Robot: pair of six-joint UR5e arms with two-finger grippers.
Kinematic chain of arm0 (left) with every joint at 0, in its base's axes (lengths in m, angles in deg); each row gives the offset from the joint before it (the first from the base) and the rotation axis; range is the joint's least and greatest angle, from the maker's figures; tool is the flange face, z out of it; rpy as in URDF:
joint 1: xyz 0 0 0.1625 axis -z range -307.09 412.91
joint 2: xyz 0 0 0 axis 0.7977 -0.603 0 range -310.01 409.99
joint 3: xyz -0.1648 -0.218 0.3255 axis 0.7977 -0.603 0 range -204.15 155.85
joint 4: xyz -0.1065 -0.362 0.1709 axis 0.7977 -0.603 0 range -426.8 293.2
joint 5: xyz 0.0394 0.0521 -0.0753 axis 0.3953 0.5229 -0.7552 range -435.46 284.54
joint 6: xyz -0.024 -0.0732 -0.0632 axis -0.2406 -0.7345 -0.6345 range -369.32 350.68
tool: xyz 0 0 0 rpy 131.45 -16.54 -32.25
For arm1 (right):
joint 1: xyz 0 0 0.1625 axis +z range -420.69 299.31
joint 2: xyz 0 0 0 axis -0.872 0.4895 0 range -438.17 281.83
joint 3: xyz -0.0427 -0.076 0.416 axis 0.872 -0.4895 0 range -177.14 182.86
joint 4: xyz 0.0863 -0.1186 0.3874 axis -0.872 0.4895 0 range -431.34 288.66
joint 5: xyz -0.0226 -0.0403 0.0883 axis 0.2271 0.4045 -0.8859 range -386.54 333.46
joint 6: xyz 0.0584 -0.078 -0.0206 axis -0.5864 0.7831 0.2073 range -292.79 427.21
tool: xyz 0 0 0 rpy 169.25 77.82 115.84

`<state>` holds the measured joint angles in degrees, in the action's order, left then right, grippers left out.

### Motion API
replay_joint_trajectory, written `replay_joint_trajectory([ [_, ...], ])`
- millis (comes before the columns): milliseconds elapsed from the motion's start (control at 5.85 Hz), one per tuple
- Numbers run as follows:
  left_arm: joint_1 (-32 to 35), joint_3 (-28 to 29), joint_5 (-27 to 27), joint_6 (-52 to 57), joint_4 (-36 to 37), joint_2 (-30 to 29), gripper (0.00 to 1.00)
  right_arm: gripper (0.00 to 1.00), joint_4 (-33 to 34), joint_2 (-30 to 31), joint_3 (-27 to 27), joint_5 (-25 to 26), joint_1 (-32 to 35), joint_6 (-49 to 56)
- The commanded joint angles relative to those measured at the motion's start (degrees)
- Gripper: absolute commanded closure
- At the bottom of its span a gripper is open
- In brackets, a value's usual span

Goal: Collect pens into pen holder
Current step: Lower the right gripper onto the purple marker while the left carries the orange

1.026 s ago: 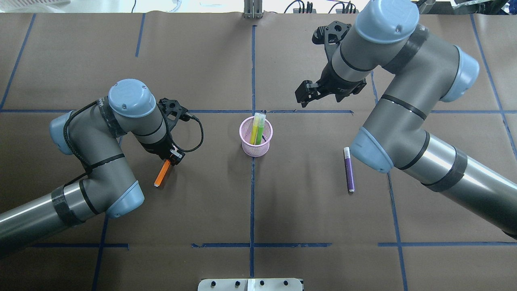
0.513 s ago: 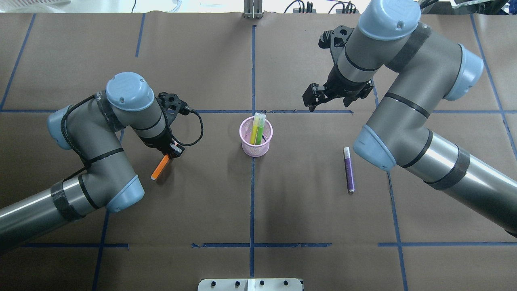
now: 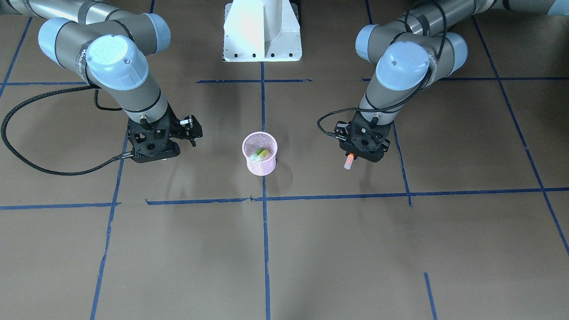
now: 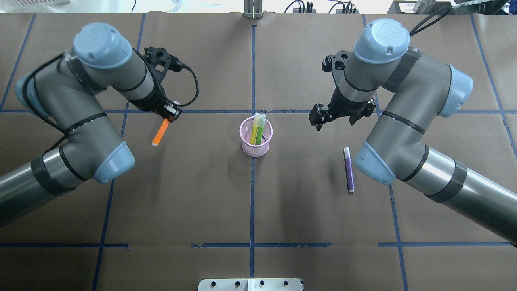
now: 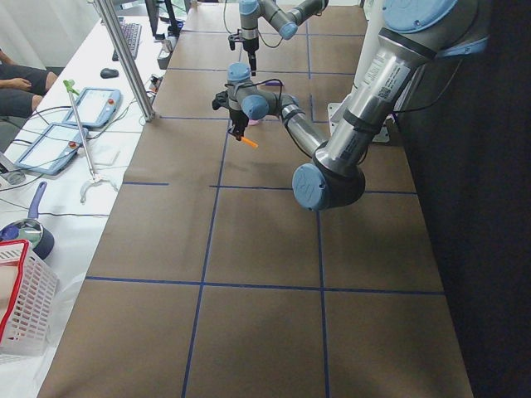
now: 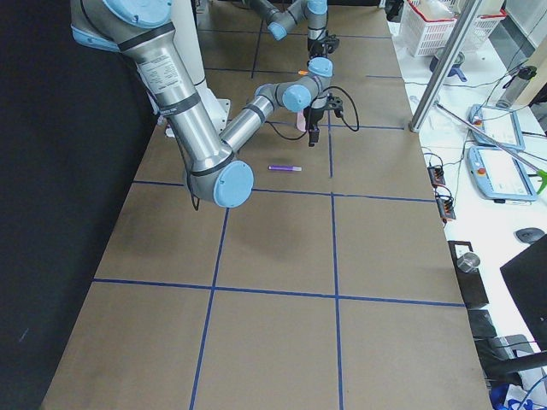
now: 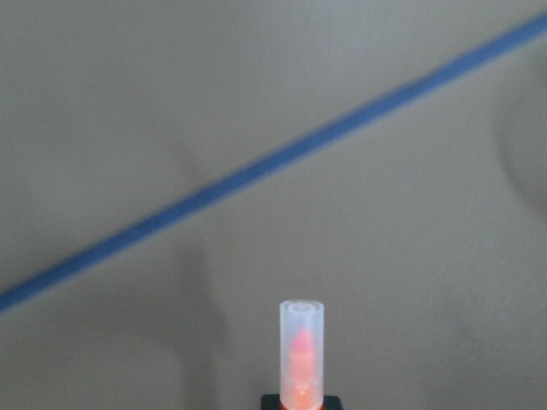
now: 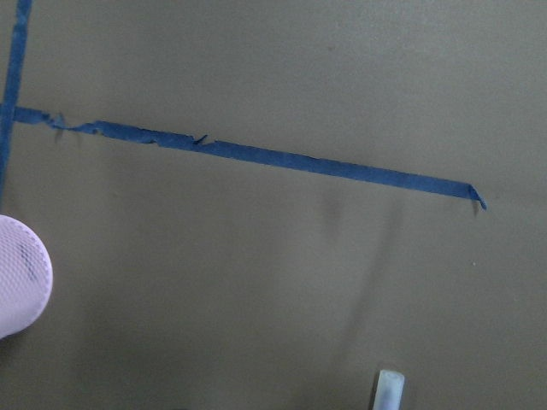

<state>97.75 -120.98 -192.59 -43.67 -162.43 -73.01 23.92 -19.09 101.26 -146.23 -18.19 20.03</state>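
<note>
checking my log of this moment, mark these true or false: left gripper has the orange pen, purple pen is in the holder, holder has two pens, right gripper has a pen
1. The left gripper holds the orange pen. True.
2. The purple pen is in the pen holder. False: it lies flat on the table, beside the right arm.
3. The pen holder has two pens in it. True: a yellow pen and a green pen stand in it.
4. The right gripper holds a pen. False: it is open and empty.
</note>
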Motion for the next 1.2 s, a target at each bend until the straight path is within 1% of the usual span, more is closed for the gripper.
replay_joint_trajectory([
  [0,2.1,-1.0,0.1,-6.7,-0.1,-5.0,1.00,0.00,0.0,2.7,-0.8,0.0,-0.8,-2.1],
  [171,2.1,-1.1,0.2,-10.0,-0.7,-6.4,1.00,0.00,0.1,2.8,-0.7,-0.1,-0.4,-4.6],
  [342,2.1,-1.0,0.9,-12.0,-3.0,-6.5,1.00,0.00,-0.3,4.1,-0.8,-0.8,-0.1,-4.5],
  [513,2.0,-0.9,3.3,-12.3,-3.7,-7.5,1.00,0.00,-0.7,6.5,-0.5,-0.8,-0.1,-4.6],
  [855,1.9,-0.9,4.3,-14.0,-3.8,-9.0,1.00,0.00,-1.5,6.9,-1.6,-0.8,-1.4,-5.5],
  [1026,1.8,-0.9,5.5,-15.0,-3.9,-9.4,1.00,0.00,-8.0,7.5,-2.5,-0.7,-3.4,-10.5],
])
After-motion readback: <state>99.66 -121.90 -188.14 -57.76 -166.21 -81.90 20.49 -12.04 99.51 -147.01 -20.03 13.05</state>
